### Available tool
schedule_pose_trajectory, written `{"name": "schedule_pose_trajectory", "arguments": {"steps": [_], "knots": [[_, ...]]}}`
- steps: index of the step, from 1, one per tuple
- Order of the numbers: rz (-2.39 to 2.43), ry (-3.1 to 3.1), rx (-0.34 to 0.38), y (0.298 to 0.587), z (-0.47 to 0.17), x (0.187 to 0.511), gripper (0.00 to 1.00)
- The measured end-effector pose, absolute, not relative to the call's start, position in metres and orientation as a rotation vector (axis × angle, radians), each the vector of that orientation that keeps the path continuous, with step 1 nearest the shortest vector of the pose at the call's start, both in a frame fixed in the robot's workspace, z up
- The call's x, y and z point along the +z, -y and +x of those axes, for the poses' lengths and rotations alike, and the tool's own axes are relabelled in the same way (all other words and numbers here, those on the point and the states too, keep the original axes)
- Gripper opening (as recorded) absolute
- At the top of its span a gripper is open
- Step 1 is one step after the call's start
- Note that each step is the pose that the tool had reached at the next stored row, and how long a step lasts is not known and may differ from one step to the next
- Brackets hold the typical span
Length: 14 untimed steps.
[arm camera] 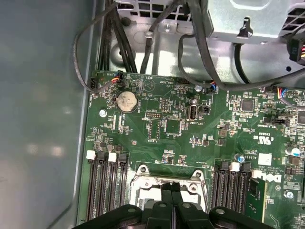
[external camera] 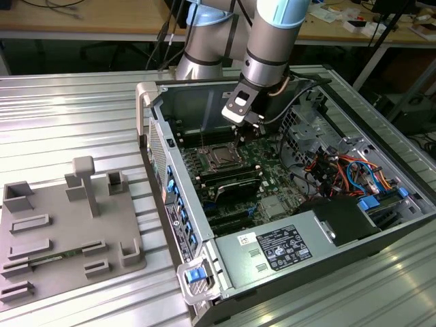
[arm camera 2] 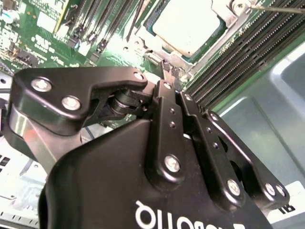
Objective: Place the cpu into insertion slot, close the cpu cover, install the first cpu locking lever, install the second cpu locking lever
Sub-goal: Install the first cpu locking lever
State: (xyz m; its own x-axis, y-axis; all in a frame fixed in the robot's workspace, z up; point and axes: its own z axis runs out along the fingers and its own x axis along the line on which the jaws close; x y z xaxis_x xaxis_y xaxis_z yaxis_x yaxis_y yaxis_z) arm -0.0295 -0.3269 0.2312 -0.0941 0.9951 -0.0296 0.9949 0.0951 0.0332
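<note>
"Where is the small flat square silver-grey cpu (arm camera 2: 188,24)?"
"Seated in the square dark insertion slot with its silvery rim (arm camera: 157,180), inside the open grey computer case (external camera: 191,102)."
"And the black gripper (arm camera 2: 167,71)?"
"Fingers pressed together, holding nothing, just beside the slot's edge."
</note>
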Motion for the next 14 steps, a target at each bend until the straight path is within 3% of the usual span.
{"name": "schedule_pose_trajectory", "arguments": {"steps": [14], "knots": [[2.035, -2.338, 0.006, 0.327, -0.058, 0.23, 0.11]]}}
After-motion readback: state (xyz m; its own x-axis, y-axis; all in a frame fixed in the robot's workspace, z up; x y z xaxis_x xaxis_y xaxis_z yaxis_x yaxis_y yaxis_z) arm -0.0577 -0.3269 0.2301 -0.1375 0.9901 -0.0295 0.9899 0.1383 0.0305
